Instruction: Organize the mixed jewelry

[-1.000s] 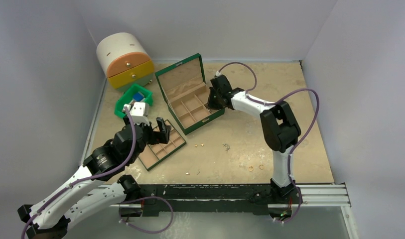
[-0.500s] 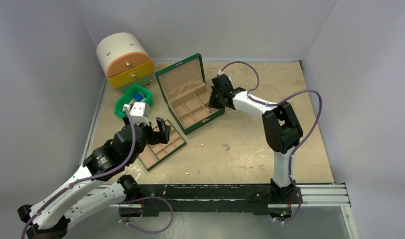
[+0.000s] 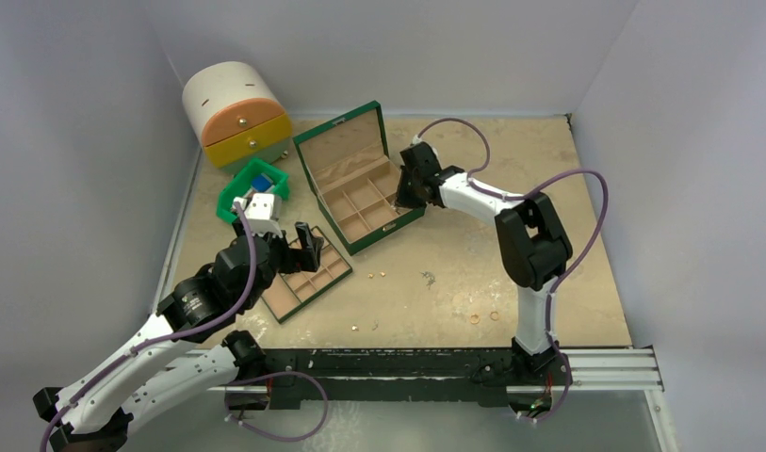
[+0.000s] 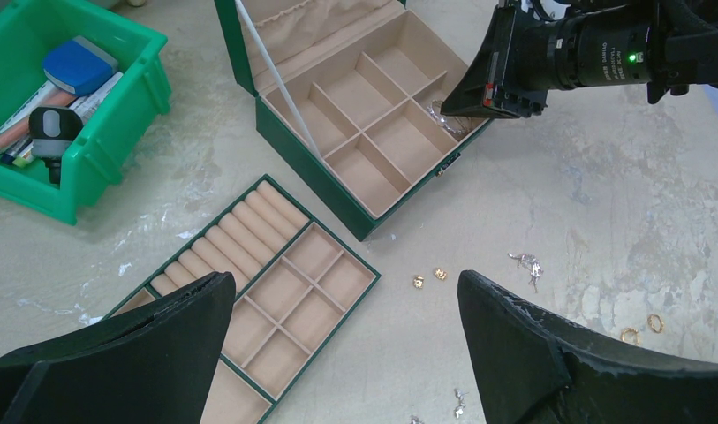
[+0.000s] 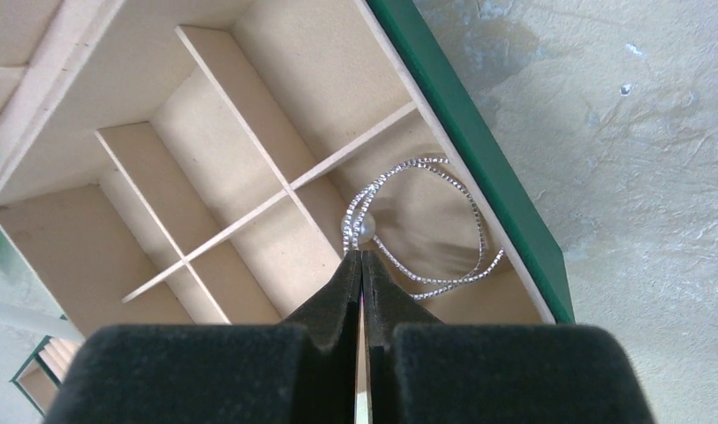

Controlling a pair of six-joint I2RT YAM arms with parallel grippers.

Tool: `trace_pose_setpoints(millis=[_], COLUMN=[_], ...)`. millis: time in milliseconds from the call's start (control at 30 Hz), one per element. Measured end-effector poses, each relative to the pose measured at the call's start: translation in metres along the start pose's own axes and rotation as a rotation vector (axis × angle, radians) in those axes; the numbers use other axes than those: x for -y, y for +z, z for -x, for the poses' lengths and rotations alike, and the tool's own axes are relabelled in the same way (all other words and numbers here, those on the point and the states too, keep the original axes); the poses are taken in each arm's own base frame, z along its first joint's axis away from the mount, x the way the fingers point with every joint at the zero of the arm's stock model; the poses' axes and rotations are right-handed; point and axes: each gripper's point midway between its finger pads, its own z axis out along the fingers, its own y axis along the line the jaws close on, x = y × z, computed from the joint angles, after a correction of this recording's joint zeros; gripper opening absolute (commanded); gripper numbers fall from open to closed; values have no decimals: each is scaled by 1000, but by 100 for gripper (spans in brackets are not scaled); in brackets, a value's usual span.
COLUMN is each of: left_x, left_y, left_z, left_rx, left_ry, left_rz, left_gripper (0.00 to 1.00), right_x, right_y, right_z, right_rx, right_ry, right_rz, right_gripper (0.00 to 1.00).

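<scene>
My right gripper (image 5: 361,254) is shut, its tips pinching a thin silver chain with a pearl bead (image 5: 426,221) whose loop lies in the right-hand compartment of the open green jewelry box (image 3: 409,215). My left gripper (image 4: 344,281) is open and empty, hovering over the green divided tray (image 4: 289,287) and the bare table. Loose on the table lie two gold studs (image 4: 428,277), a small silver charm (image 4: 525,262), two gold rings (image 4: 642,329) and tiny silver pieces (image 4: 459,402). From above I see the studs (image 3: 377,276), the charm (image 3: 427,276) and the rings (image 3: 482,317).
A green plastic bin (image 3: 230,200) with a blue item and marker pens stands at the left, behind my left arm. A round white cabinet with orange and yellow drawers (image 3: 236,118) sits at the back left. White walls close in the table on three sides.
My right gripper has shifted very slightly over the box's right compartment, still shut. My left arm has not moved.
</scene>
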Motion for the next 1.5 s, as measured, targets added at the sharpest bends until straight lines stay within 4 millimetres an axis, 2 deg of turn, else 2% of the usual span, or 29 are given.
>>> trace_pose_setpoints(millis=[167, 500, 700, 1000, 1167, 1333, 1500], left_x=[0, 0, 0, 0, 0, 0, -1], left_y=[0, -1, -1, -1, -1, -2, -3], left_z=[0, 1, 1, 1, 1, 2, 3], left_rx=[1, 2, 3, 4, 6, 10, 11], left_ry=[0, -2, -2, -2, -4, -7, -7], left_rz=[0, -1, -1, -2, -3, -5, -5], left_gripper=[98, 98, 98, 98, 98, 98, 98], right_x=[7, 9, 13, -3, -13, -16, -14], right_y=[4, 6, 1, -16, -22, -23, -23], right_z=[-8, -6, 3, 14, 10, 4, 1], right_rx=[-30, -31, -10, 8, -12, -30, -44], right_ry=[-6, -28, -54, -82, -96, -120, -139], right_rz=[-23, -44, -84, -19, 28, 38, 36], right_gripper=[2, 2, 2, 3, 12, 28, 31])
